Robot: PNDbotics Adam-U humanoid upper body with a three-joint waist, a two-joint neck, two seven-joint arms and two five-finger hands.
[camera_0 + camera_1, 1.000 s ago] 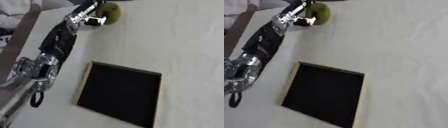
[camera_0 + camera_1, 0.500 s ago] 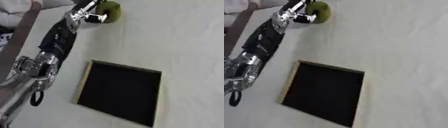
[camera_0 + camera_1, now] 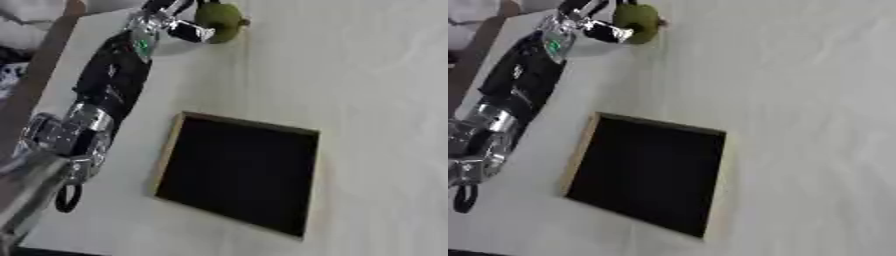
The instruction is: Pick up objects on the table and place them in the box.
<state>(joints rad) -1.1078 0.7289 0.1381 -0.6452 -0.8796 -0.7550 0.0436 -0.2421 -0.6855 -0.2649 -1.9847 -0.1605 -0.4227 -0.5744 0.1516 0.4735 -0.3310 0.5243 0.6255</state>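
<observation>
Pale tabletop (image 3: 376,75) fills both views, its left edge running along a darker strip. Left hand (image 3: 171,20) reaches to the top edge, a little left of centre, w/ the thumb against a green round fruit (image 3: 217,20), prob. a pear or apple; fingers are cut off by the top edge, so can't tell how far they're closed. Box (image 3: 236,172), shallow w/ black interior and light rim, sits well away from the table's left edge. Right eye view shows more table beyond the box's right side; left eye view shows more of the arm.
</observation>
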